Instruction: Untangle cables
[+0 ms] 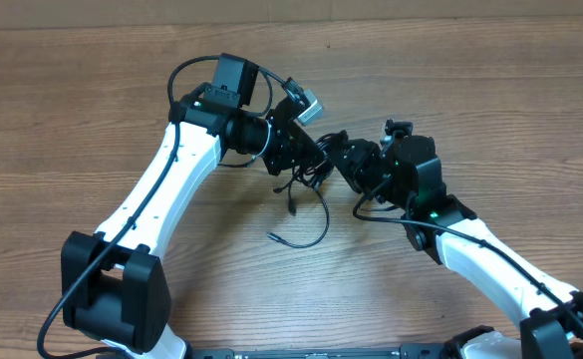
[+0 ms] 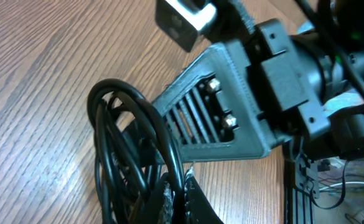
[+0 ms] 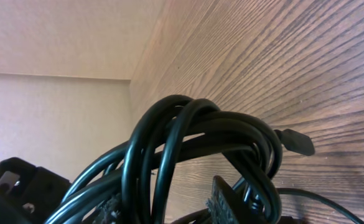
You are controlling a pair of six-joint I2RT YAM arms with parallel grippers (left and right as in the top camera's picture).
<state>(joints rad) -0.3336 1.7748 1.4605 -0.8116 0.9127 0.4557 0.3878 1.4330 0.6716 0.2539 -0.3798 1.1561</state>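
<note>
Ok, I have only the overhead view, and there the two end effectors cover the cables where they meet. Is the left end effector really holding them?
Observer: Yes. The left wrist view shows the left end effector shut on the cables, with several loops standing up out of its grip.
Operator: And the right one?
Observer: In the right wrist view the right end effector is still closing on the bundle, and the loops cross over each other just above it.
Operator: Is any connector near it?
Observer: One plug sticks out sideways from those loops, and nothing grips it.
</note>
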